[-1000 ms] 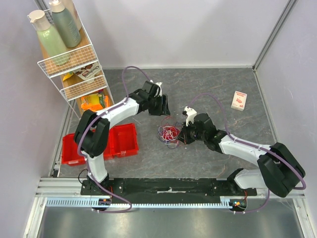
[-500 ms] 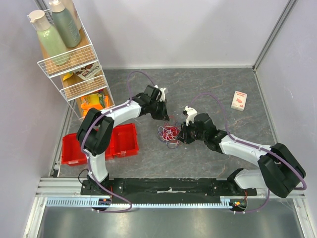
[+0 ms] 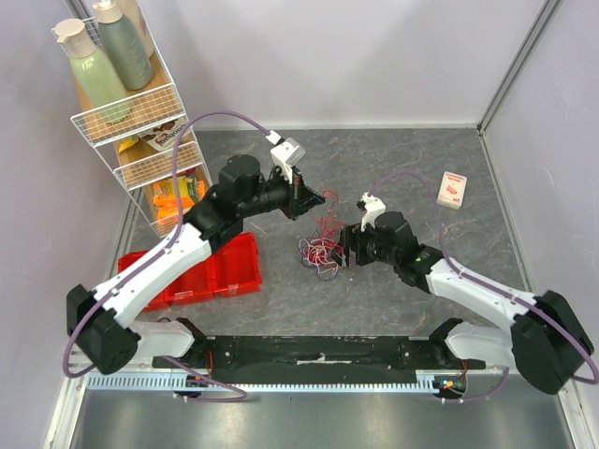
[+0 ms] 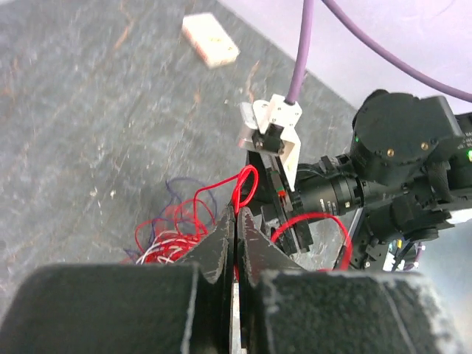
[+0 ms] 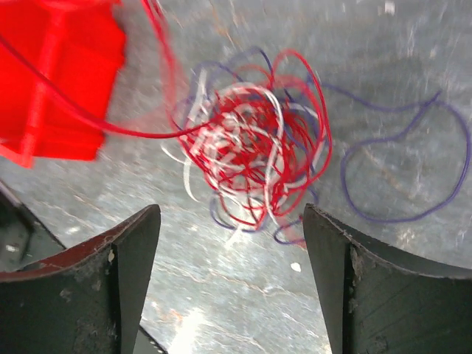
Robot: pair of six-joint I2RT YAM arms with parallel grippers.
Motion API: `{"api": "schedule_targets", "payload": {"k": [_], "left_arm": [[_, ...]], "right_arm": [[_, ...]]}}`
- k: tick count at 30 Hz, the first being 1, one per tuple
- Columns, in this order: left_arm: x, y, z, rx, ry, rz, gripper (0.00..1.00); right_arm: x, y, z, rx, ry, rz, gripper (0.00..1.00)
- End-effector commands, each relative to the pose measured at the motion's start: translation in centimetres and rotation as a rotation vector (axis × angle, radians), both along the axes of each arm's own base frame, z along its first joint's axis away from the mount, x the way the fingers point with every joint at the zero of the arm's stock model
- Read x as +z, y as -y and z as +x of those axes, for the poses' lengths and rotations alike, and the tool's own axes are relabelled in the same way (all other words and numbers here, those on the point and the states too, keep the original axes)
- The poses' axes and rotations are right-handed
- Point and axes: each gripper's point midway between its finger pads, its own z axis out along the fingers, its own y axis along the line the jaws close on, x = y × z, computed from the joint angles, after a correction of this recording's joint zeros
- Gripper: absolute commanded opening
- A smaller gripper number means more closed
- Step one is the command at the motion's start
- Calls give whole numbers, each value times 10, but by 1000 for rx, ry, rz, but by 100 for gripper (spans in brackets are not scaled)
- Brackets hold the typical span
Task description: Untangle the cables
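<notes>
We see the cables [image 5: 254, 155] bunched in a tangle near the middle of the desk [image 3: 402, 159], just ahead of our spread right fingers [image 5: 354, 295]. Our left fingers [image 4: 217, 247], pressed together, pinch one red cable [image 4: 255, 184] running up from the tangle.

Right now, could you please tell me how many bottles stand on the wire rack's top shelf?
2 for certain: a pale green bottle at the front left of the wire rack, a darker green bottle right of it. A cut-off beige sliver behind may be a third.
</notes>
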Motion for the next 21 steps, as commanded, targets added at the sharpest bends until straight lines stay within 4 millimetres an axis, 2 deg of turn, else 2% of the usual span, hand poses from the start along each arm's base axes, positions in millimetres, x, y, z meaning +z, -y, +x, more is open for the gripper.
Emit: {"api": "schedule_targets", "payload": {"k": [1, 5, 8, 10, 12, 15, 17, 20, 21], "left_arm": [[24, -1, -13, -47, 148, -41, 2], [38, -4, -21, -52, 171, -59, 2], [57, -6, -32, -68, 207, -103, 2], [79, -12, -46, -90, 278, -175, 2], [99, -18, -64, -126, 340, -256, 2], [124, -31, -90, -169, 439, -346, 2], [132, -38, -100, -178, 488, -376, 2], [143, -49, -109, -163, 552, -408, 2], [147, -52, -112, -161, 569, -416, 2]], "right_arm": [[85, -14, 17, -47, 130, 178, 87], [138, -18, 11, -22, 220, 298, 93], [155, -15, 11, -12, 286, 302, 96], [158, -16, 14, -7, 303, 296, 98], [152, -24, 17, 11, 295, 309, 98], [131, -41, 22, 21, 271, 353, 95], [117, -51, 22, 33, 265, 365, 91], [89, -51, 36, -55, 238, 334, 88], [75, -46, 43, -114, 210, 307, 84]]}}
